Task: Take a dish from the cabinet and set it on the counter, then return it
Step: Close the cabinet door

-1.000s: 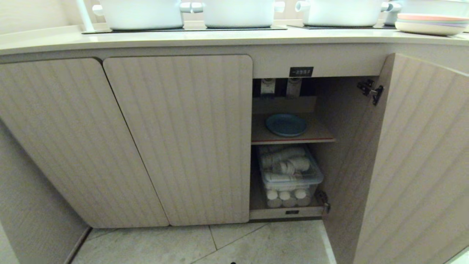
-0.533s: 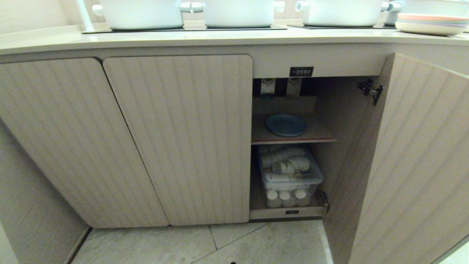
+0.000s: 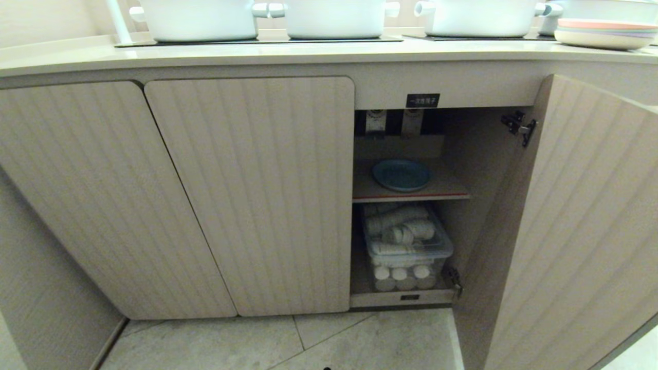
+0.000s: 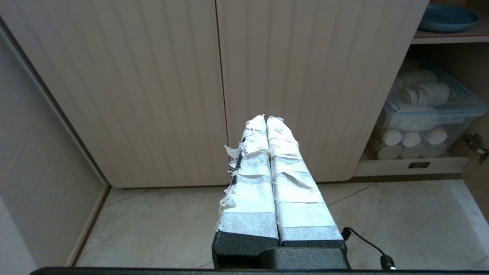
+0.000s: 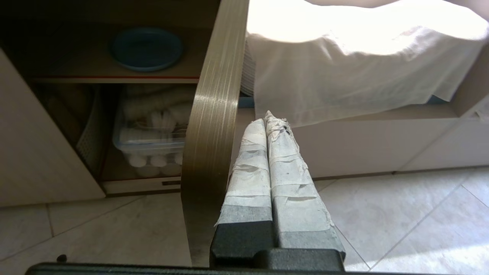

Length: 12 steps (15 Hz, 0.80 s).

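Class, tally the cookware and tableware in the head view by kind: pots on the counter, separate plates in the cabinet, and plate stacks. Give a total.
White round pots on the cream counter: 4
Light-blue round plate in the beige ribbed cabinet: 1
Plate stack, pink on top: 1
Total: 6

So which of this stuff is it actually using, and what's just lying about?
Job:
blue dish on the cabinet shelf
open door
counter
right gripper

Lying about:
white pots
stacked plates
clear container
white cloth

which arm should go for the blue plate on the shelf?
Right, probably. The right gripper sits by the open door's edge, beside the opening holding the plate. The left gripper faces closed doors. Both jaws shut.
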Available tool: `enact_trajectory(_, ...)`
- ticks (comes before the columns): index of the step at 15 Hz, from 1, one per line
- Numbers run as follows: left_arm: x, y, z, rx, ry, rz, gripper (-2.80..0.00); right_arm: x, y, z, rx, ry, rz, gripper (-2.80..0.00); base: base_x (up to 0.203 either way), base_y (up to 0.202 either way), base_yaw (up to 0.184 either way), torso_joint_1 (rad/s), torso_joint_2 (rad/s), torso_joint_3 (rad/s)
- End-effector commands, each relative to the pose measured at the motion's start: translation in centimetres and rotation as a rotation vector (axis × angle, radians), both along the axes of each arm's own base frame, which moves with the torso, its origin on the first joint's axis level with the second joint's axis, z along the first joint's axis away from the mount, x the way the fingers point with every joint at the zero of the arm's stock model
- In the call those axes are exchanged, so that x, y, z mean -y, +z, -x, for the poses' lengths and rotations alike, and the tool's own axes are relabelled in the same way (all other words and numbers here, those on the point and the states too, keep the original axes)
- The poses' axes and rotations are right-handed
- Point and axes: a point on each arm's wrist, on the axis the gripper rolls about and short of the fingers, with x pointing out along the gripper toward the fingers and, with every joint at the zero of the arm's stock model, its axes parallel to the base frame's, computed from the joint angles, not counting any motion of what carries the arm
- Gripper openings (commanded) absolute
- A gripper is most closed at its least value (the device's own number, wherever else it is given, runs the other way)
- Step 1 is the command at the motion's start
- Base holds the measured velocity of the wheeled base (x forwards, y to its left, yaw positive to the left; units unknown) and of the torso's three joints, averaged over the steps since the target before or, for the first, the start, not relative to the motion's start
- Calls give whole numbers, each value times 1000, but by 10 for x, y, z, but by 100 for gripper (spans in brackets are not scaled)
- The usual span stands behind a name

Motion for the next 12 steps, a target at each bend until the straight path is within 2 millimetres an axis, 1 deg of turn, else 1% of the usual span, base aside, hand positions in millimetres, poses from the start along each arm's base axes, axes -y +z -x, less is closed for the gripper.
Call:
enact_trajectory(1,0,0,0,2,-1,0,-280,-2,-2,-4,-12,26,2,-280,0,0,0,0,0,0)
enact_trajectory(7,0,0,0,1,0,0,-280,-11,-8,-19,-60,102,-49,-280,0,0,0,0,0,0)
enact_trajectory(12,0,0,0,0,0,0,-280,-17,-13,-30,-107,135,-131,-280,0,0,0,0,0,0)
